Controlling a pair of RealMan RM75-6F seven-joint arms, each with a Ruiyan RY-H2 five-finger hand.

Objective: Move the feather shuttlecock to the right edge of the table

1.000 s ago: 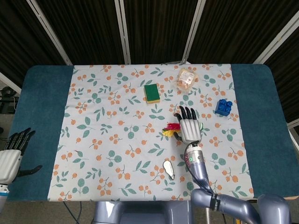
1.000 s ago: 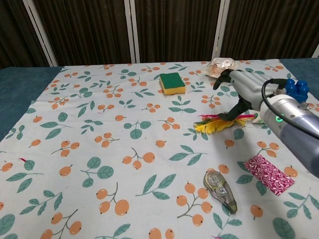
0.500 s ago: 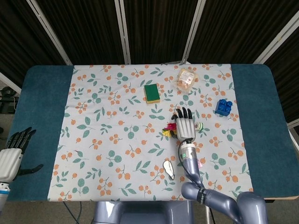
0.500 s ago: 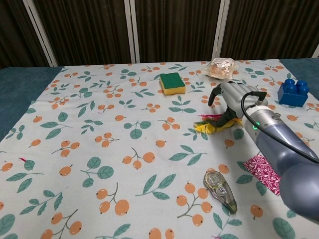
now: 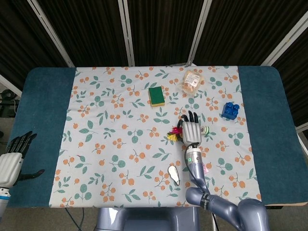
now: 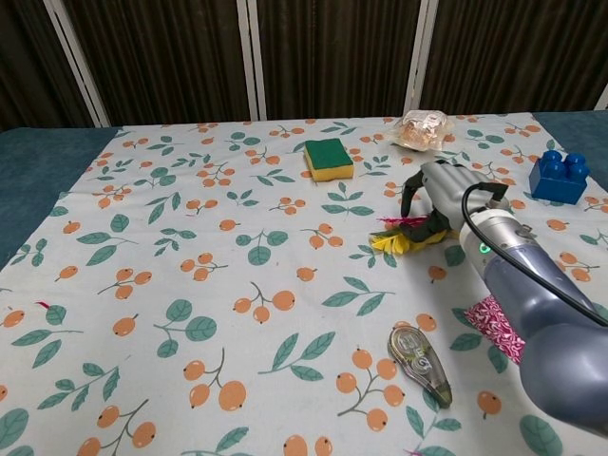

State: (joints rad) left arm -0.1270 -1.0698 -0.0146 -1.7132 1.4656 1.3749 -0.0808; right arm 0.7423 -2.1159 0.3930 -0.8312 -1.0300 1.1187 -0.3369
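Observation:
The feather shuttlecock, with red, yellow and green feathers, lies on the floral cloth right of the table's middle. My right hand is right over its middle, fingers spread and arched down around it, thumb close to the feathers. The feathers stick out to the hand's left. I see no closed grip on it, and it still rests on the cloth. My left hand hangs off the table's left front corner, fingers apart and holding nothing.
A green sponge and a snack packet lie further back. A blue block sits to the right, before the bare blue table strip. A tape dispenser and a pink patterned piece lie near the front.
My right hand moved left and down onto the shuttlecock, and its fingers have curved closer around it. The shuttlecock has barely shifted. The left hand stays put.

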